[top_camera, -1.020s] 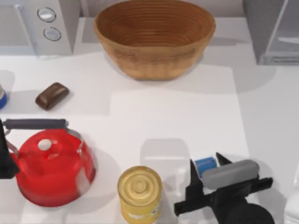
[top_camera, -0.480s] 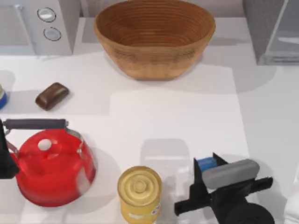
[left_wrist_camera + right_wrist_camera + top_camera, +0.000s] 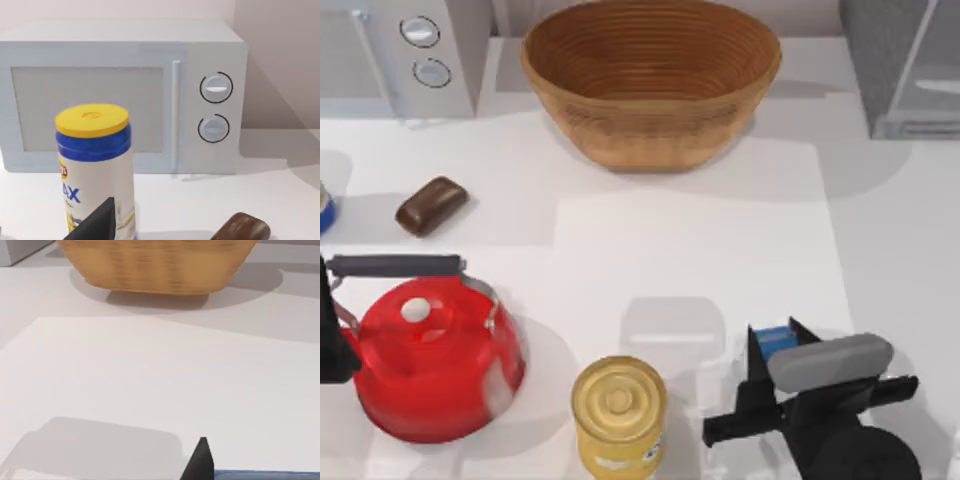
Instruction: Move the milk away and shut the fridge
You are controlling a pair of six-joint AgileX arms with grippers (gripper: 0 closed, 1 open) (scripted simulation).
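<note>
Right gripper (image 3: 772, 345) at the worktop's (image 3: 700, 250) near right edge, jaws clenched on the milk (image 3: 775, 340), whose blue top sits between them; left arm parked far left.

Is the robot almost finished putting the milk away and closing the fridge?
Not yet. The milk sits between the fingers of the right gripper near the table's front right, so it looks gripped but not yet put down anywhere new. The fridge at the back right shows its pale door panel angled out, so it looks open and needs shutting. The left arm waits at the left edge.
</note>
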